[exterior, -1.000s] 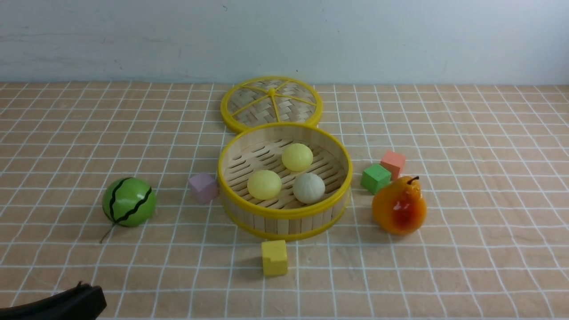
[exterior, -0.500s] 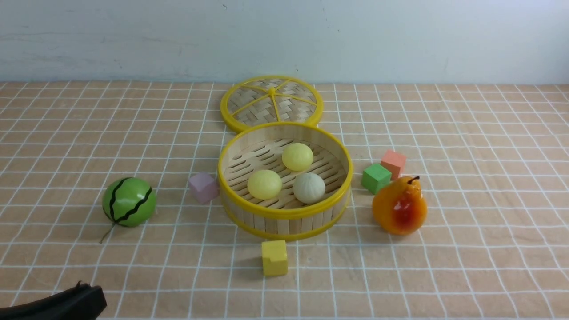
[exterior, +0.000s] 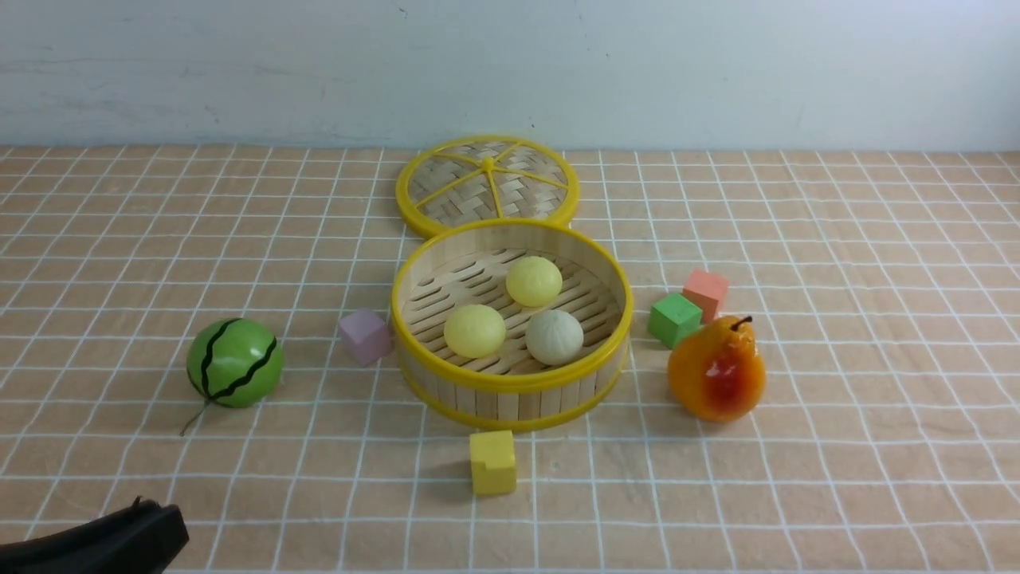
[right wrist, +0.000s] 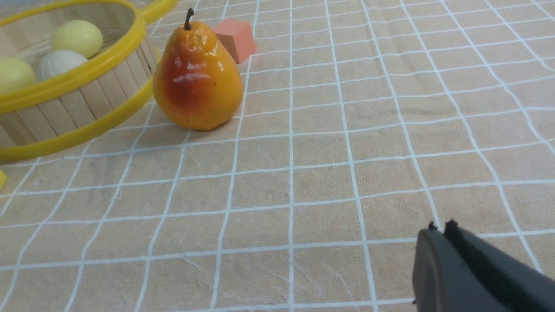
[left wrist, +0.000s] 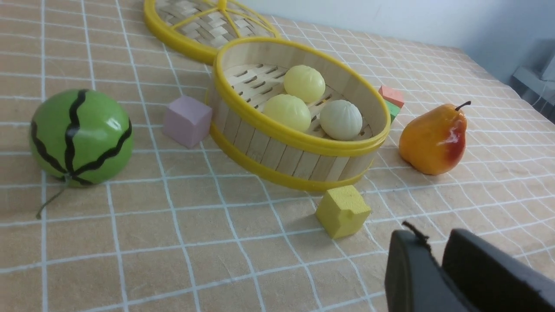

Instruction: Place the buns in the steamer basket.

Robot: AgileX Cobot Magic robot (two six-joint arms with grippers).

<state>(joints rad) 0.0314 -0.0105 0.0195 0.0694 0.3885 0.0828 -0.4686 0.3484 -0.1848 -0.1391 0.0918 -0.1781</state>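
Observation:
The steamer basket (exterior: 510, 381) stands mid-table. All three buns lie inside it: a pale yellow bun (exterior: 534, 281) at the back, a pale yellow bun (exterior: 474, 331) at the front left, and an off-white ridged bun (exterior: 554, 336) at the front right. The basket also shows in the left wrist view (left wrist: 277, 151) and the right wrist view (right wrist: 65, 108). My left gripper (exterior: 151, 518) is low at the near left corner, far from the basket; in the left wrist view (left wrist: 438, 242) it is slightly open and empty. My right gripper (right wrist: 440, 227) is shut and empty above bare cloth, and does not show in the front view.
The flat woven lid (exterior: 486, 185) lies behind the basket. A green watermelon ball (exterior: 235, 363) sits left, an orange pear (exterior: 717, 371) right. A purple cube (exterior: 364, 336), yellow cube (exterior: 492, 462), green cube (exterior: 673, 319) and salmon cube (exterior: 705, 292) surround the basket.
The watermelon ball has shifted a little to the right. My left gripper has barely moved in the front view. The buns and basket have not moved.

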